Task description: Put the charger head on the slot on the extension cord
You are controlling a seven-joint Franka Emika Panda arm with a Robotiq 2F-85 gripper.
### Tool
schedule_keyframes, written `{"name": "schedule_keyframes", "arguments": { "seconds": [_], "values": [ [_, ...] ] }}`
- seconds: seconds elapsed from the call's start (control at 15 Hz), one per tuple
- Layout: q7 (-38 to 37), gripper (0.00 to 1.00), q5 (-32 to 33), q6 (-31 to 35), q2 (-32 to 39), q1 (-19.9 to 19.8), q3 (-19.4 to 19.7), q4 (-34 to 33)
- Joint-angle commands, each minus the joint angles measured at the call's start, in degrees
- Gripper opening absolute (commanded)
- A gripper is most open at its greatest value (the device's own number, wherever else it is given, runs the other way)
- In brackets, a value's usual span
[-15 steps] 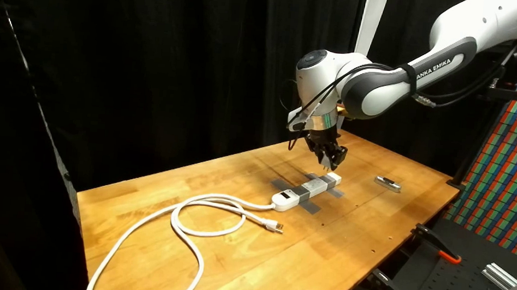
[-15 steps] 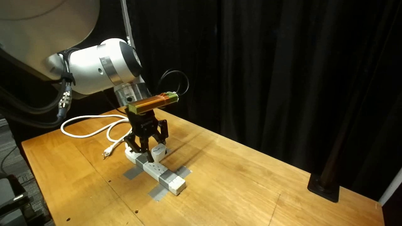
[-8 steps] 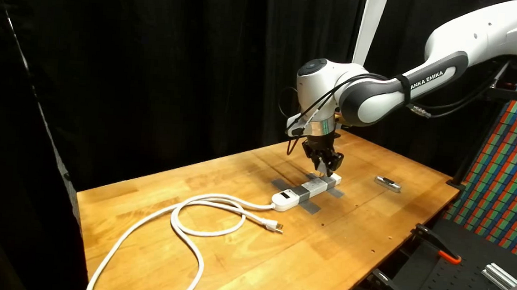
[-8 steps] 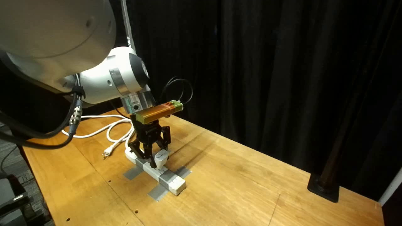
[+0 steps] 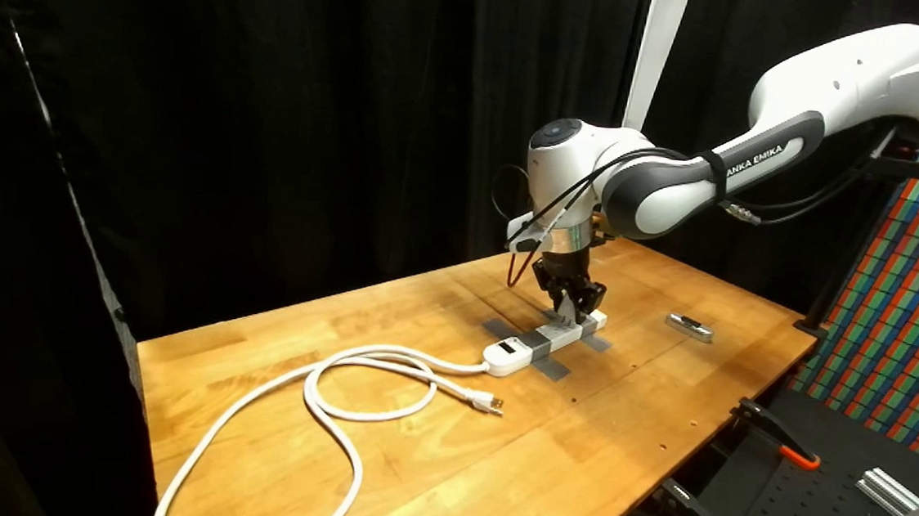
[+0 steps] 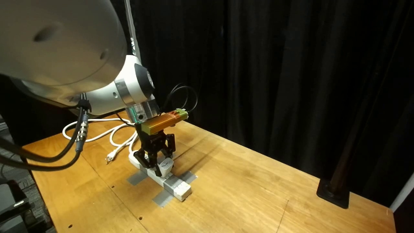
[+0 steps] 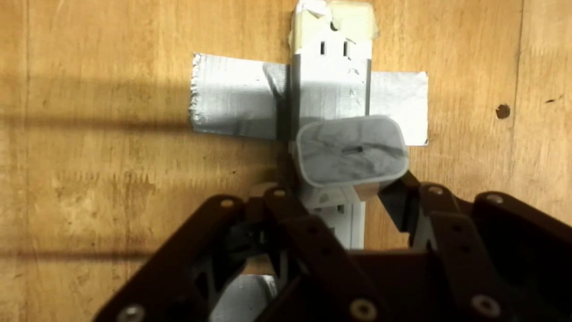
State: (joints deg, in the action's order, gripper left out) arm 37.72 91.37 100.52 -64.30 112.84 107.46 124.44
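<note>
Hand (image 7: 345, 183) is clamped on the charger (image 7: 353, 150); power strip (image 5: 560, 336) right below it; looks like the plug-in step, can't tell if it's seated; next I'd square it up, push straight down

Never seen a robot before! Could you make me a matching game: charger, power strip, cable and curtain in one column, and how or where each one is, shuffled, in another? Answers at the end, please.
Things
1. charger
2. power strip
3. cable
4. curtain

Where or how
A. black, hanging behind the table
B. held in the gripper
C. lying in loose loops
D. taped down

Pairs: 1-B; 2-D; 3-C; 4-A
</note>
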Motion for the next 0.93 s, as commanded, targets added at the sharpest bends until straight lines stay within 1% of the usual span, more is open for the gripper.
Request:
{"name": "schedule_keyframes", "arguments": {
  "seconds": [0.0, 0.27, 0.53, 0.87],
  "values": [
    [-0.08, 0.23, 2.23, 0.41, -1.06, 0.47, 0.3, -0.9],
    [-0.11, 0.23, 3.19, -0.36, -0.65, 0.35, 0.66, -1.07],
    [0.77, 0.23, 1.48, -1.64, -0.66, 0.42, 0.62, -1.27],
    [0.1, 0.23, 0.87, -3.26, -0.57, 0.13, 0.42, -1.71]
  ]
}}
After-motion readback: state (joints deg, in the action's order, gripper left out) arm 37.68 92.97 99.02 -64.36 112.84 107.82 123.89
